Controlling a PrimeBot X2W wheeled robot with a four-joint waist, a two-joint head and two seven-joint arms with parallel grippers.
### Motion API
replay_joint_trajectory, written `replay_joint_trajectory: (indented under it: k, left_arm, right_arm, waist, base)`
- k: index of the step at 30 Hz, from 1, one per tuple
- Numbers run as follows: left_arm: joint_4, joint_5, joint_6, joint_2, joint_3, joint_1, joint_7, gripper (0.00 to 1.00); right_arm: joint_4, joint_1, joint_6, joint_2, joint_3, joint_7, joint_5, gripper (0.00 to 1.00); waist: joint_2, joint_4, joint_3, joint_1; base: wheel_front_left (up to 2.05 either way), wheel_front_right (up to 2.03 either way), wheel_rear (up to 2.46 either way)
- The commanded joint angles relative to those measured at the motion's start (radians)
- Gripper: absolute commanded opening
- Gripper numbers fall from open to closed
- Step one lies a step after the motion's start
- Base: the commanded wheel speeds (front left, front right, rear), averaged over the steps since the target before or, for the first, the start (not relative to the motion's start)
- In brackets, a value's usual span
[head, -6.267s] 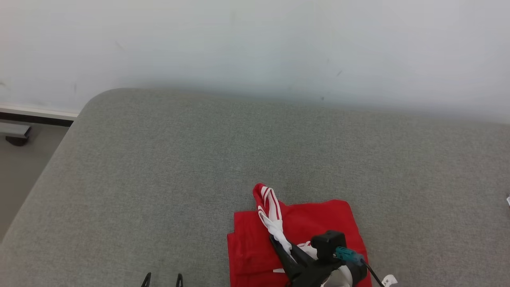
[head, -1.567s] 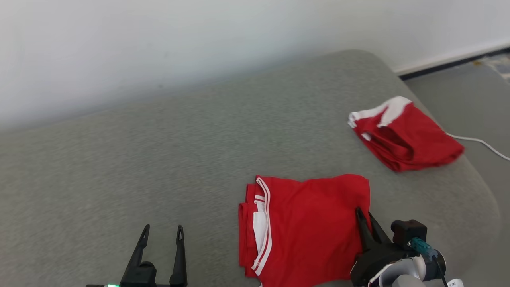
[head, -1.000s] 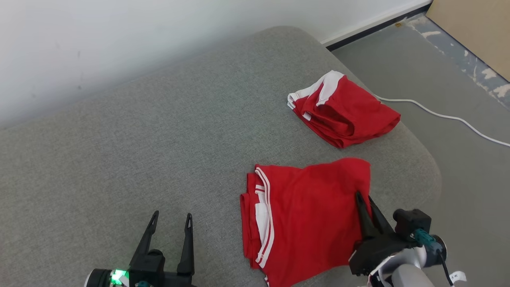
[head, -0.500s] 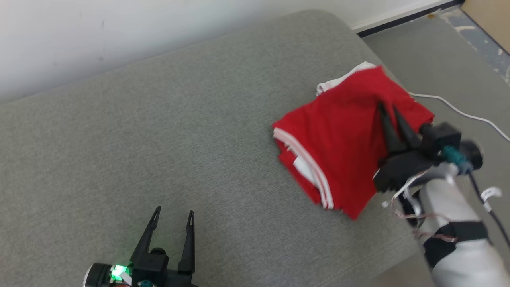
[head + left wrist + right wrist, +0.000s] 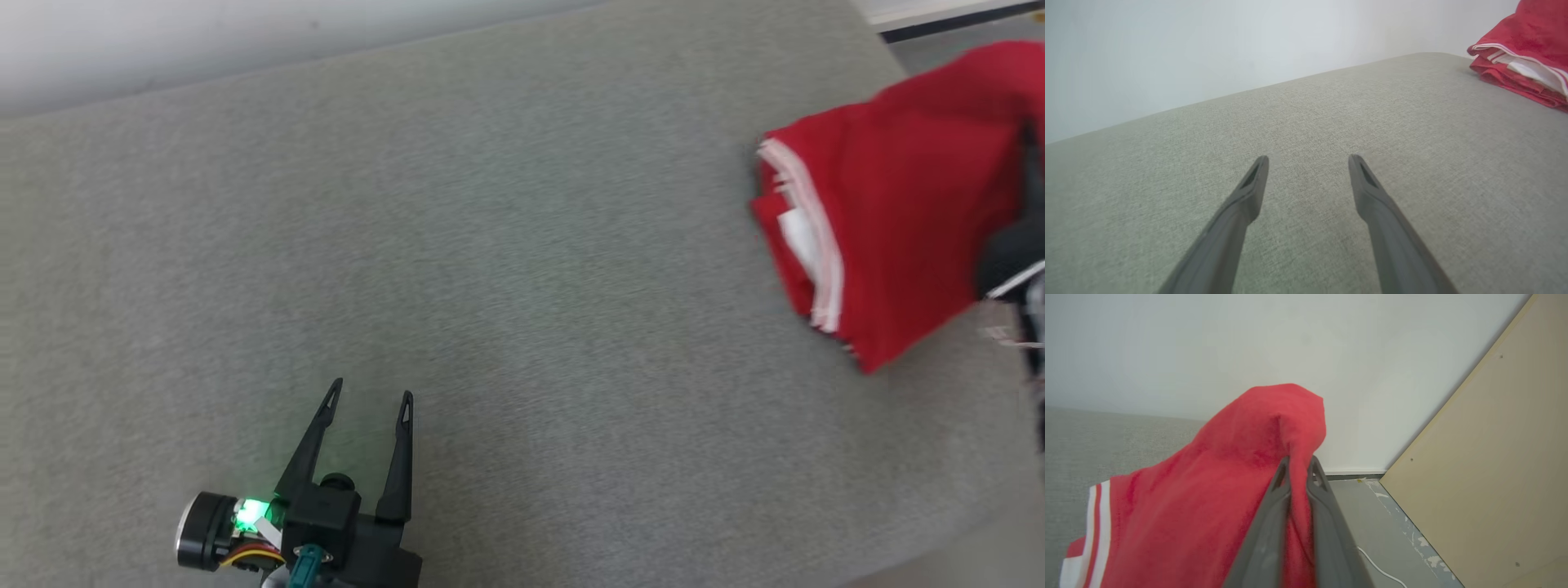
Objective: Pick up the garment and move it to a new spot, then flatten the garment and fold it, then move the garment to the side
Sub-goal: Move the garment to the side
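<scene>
The garment (image 5: 882, 212) is a folded red piece with white stripes along one edge, hanging at the far right of the head view, over the right end of the grey cushion. My right gripper (image 5: 1298, 462) is shut on a pinch of its red cloth, and the rest (image 5: 1188, 514) drapes down to the left of the fingers. In the left wrist view the garment (image 5: 1523, 49) shows at the upper right. My left gripper (image 5: 367, 398) stands open and empty low over the cushion at the lower left, far from the garment; its fingers (image 5: 1249, 192) are spread wide.
The grey upholstered cushion (image 5: 490, 245) runs wide and bare between the two grippers, with a white wall (image 5: 1208, 49) behind it. Past its right end lie a grey floor with a white cable (image 5: 1380, 567) and a leaning beige board (image 5: 1486, 465).
The head camera has swung. My right gripper has lifted the folded garment off the cushion's near side and carried it to the right end. The left gripper stays open.
</scene>
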Motion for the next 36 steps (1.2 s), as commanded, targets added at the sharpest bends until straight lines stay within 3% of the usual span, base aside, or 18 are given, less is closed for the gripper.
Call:
replay_joint_trajectory:
  k: [1,3,4,5,6,7,11,14,21,28,36]
  left_arm:
    - [-0.004,0.000,0.006,0.004,-0.002,-0.018,-0.002,1.00]
    - [-0.004,-0.003,0.008,0.005,-0.009,-0.015,-0.002,1.00]
    - [-0.004,-0.005,0.010,0.006,-0.010,-0.014,-0.002,1.00]
    - [-0.005,-0.006,0.013,0.006,-0.013,-0.015,-0.002,1.00]
    - [-0.005,-0.007,0.015,0.007,-0.013,-0.015,-0.002,1.00]
    - [-0.004,-0.008,0.016,0.009,-0.014,-0.015,-0.002,1.00]
    - [-0.001,-0.017,0.025,0.014,-0.010,-0.007,-0.002,1.00]
    - [0.003,-0.029,0.035,0.012,0.005,-0.001,-0.002,1.00]
    - [-0.002,-0.035,0.051,0.011,0.029,0.009,-0.002,1.00]
    - [0.002,-0.038,0.058,0.005,0.052,0.018,-0.002,1.00]
    - [0.015,-0.052,0.067,-0.006,0.083,0.055,-0.002,1.00]
  right_arm:
    - [0.009,-0.019,-0.003,-0.023,-0.038,0.000,-0.027,0.00]
    - [0.031,-0.026,-0.003,-0.049,-0.105,0.000,-0.081,0.00]
    - [0.037,-0.030,-0.003,-0.058,-0.136,0.000,-0.109,0.16]
    - [0.046,-0.032,-0.003,-0.071,-0.173,0.000,-0.141,0.46]
    - [0.058,-0.033,-0.003,-0.079,-0.206,0.000,-0.177,0.84]
    - [0.061,-0.037,-0.003,-0.082,-0.235,0.000,-0.211,1.00]
    - [0.037,-0.046,-0.003,-0.039,-0.358,0.000,-0.321,1.00]
    - [-0.007,-0.029,-0.003,0.004,-0.359,0.000,-0.324,1.00]
    - [-0.140,0.069,-0.003,0.131,-0.222,0.000,-0.220,1.00]
    - [-0.263,0.202,-0.003,0.204,-0.041,0.000,-0.059,1.00]
    - [-0.322,0.363,-0.003,0.269,0.083,0.000,0.070,1.00]
  waist:
    - [-0.0001,0.056,0.040,-0.0001]
    - [-0.0001,0.071,0.043,-0.0001]
    - [-0.0001,0.077,0.045,-0.0001]
    - [-0.0001,0.084,0.046,-0.0001]
    - [-0.0001,0.089,0.046,-0.0001]
    - [-0.0001,0.093,0.046,-0.0001]
    - [-0.0001,0.098,0.041,-0.0001]
    - [-0.0001,0.096,0.031,-0.0001]
    - [-0.0001,0.085,0.005,-0.0001]
    - [-0.0001,0.094,-0.025,-0.0001]
    - [-0.0001,0.125,-0.088,-0.0001]
  base:
    - [0.00,0.00,0.00]
    - [0.00,0.00,0.00]
    - [0.00,0.00,0.00]
    - [0.00,0.00,0.00]
    - [0.00,0.00,0.00]
    - [0.00,0.00,0.00]
    - [0.00,0.00,0.00]
    - [0.00,0.00,0.00]
    - [0.00,0.00,0.00]
    - [0.00,0.00,0.00]
    - [0.00,0.00,0.00]
